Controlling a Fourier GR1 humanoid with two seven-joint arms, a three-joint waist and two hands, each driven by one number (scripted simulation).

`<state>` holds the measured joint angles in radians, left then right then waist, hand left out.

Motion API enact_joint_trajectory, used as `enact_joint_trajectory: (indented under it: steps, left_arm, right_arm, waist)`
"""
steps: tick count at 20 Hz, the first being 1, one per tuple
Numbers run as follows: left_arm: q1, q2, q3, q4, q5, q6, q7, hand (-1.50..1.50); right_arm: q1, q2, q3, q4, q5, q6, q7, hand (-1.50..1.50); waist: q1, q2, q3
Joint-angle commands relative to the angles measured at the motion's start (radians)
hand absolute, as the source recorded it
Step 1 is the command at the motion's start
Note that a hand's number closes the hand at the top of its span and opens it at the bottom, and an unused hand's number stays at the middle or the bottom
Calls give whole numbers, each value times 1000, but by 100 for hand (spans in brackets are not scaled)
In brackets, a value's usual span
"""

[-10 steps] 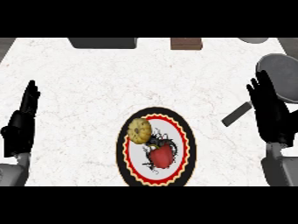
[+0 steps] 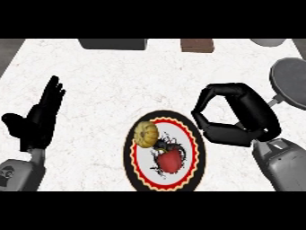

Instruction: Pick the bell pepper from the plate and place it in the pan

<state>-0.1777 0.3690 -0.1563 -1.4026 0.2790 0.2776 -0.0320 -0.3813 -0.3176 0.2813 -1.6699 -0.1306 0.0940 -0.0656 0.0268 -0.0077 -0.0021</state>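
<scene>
Bell pepper [image 2: 169, 160] red, on plate [image 2: 137, 173] w/ a yellowish item [image 2: 146, 134] beside it, below-left of R fingertips. R hand [image 2: 238, 117] fingers curled wide toward plate, holding nothing, prob. shaping to grab. L hand [image 2: 39, 117] resting, fingers straight. Pan [image 2: 299, 83] beyond R fingers, awaiting pepper.

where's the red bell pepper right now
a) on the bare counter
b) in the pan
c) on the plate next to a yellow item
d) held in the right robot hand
c: the bell pepper lies on the plate just below a yellow item, while the pan at the right holds nothing and the right robot hand, fingers curled, holds nothing beside the plate.
</scene>
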Motion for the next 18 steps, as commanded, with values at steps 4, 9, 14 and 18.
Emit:
enact_joint_trajectory:
  steps: [4,9,14,18]
  left_arm:
    - [-16,-11,26,-42,57,-9,93,0]
    - [15,2,25,-108,62,-23,134,0]
    - [-10,-5,36,-146,44,-6,200,0]
    - [6,10,45,-164,51,-24,206,0]
  right_arm:
    - [166,-229,29,-20,257,91,-365,-150]
    - [107,-354,-13,-71,344,132,-415,-150]
    - [25,-258,94,-178,463,154,-226,-150]
    - [-72,-258,198,-182,623,195,-87,-150]
  waist:
    - [-39,6,4]
    - [-33,2,2]
    - [-24,4,2]
    - [-15,4,1]
